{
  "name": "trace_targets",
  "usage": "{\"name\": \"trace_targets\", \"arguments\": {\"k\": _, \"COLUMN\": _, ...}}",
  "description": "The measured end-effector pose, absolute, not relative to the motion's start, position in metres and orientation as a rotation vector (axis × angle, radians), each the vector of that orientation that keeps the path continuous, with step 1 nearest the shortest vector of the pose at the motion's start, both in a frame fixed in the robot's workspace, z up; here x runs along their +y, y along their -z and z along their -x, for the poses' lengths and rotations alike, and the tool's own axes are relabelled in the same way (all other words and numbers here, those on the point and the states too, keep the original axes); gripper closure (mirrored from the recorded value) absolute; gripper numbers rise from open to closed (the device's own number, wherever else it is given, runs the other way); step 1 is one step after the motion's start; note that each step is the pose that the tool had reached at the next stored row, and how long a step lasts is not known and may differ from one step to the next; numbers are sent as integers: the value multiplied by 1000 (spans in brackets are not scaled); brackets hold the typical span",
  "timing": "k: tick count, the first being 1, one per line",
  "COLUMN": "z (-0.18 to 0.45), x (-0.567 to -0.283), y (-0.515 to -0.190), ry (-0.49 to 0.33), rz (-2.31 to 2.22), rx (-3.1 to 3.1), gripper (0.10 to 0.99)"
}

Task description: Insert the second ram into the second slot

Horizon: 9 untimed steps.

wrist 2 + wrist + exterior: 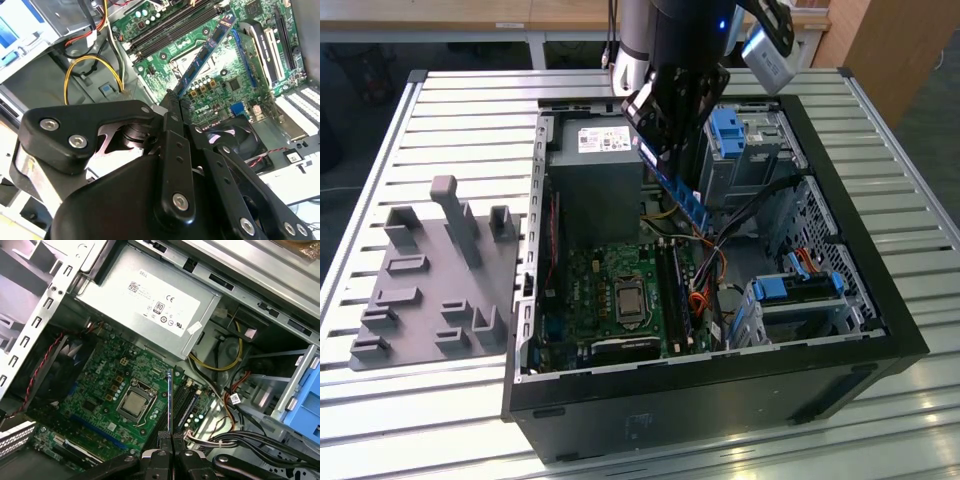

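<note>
Blue circuit board, the ram (684, 198), is clamped at its upper end between the narrow-set jaws of the gripper (657, 152), with the rest of the stick slanting down into the open case (720, 365). The ram hangs clear above the motherboard (605, 290) and touches nothing below; its free end points toward the dark slots (675, 290) beside the processor socket (625, 300). In the second wrist view the gripper (175, 102) shows the ram (206, 54) face-on, chips visible, over the green board (225, 80). In the first wrist view the ram (170, 400) appears edge-on above the gripper (170, 439), between socket (132, 405) and slots (189, 405). The power supply (595, 190) sits at the case's far wall. The case stands on a slatted metal table (450, 110); a grey fixture (430, 290) lies near the table edge at the exterior view's left
</note>
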<state>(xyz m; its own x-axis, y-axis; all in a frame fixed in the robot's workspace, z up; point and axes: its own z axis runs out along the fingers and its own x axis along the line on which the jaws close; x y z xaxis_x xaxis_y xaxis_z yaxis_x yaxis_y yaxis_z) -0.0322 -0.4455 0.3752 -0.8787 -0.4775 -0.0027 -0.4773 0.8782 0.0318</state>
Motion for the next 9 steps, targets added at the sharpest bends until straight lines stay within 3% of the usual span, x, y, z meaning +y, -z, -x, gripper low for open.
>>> {"name": "trace_targets", "arguments": {"k": 9, "z": 32, "x": -445, "y": -374, "ry": 43, "rz": -653, "rx": -3067, "gripper": 957}}
